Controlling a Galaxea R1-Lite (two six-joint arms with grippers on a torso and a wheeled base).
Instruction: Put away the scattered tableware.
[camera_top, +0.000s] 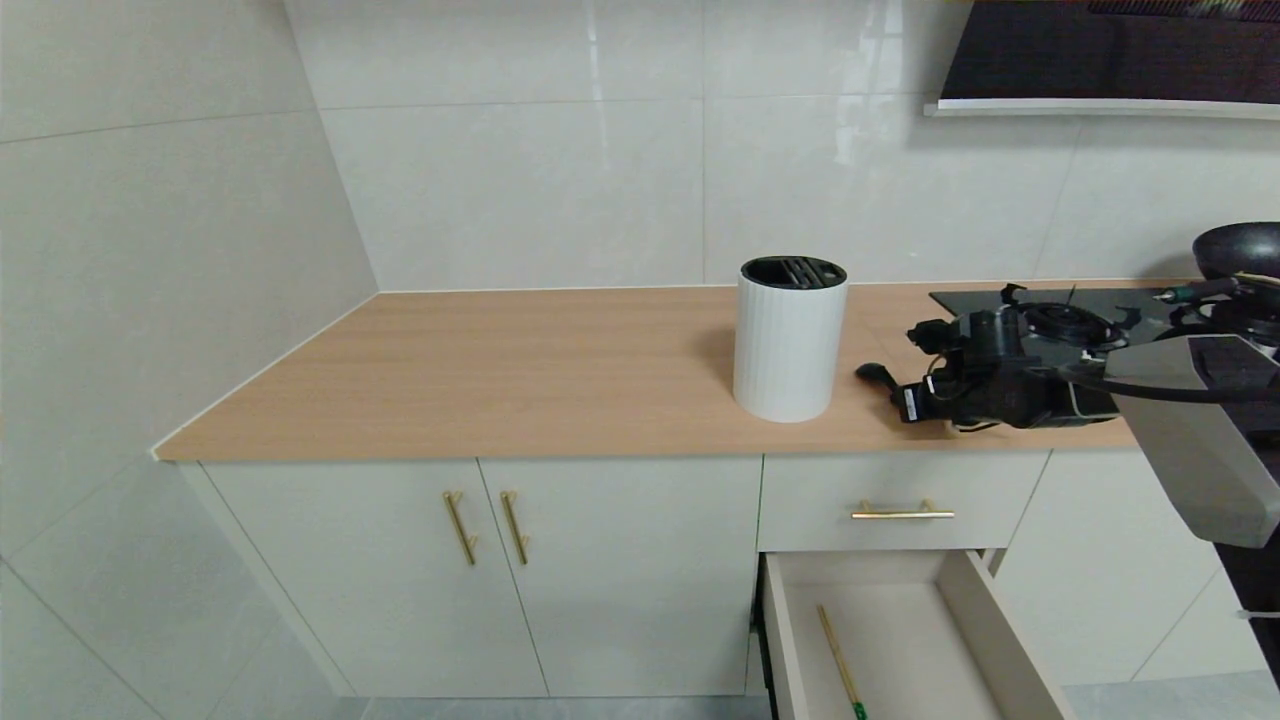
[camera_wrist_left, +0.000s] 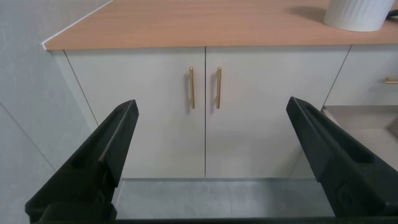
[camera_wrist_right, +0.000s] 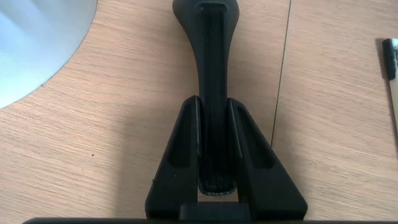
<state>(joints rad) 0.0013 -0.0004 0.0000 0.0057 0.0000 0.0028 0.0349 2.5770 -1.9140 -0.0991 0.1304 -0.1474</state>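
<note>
Right gripper (camera_wrist_right: 214, 102): jaws clenched on the shaft of a black utensil (camera_wrist_right: 210, 37). The utensil is low over the countertop (camera_top: 520, 370) just beside the white holder (camera_top: 789, 345), broad end toward it; resting or lifted, cannot tell. Left gripper (camera_wrist_left: 211, 104): jaws spread, nothing held, before the cabinet doors (camera_wrist_left: 261, 112), well apart from the holder. Open drawer (camera_top: 782, 640) below the holder, one chopstick (camera_top: 838, 665) inside. Judgement: raise straight up, keep the shaft level, clear the holder's wall before swinging away
</note>
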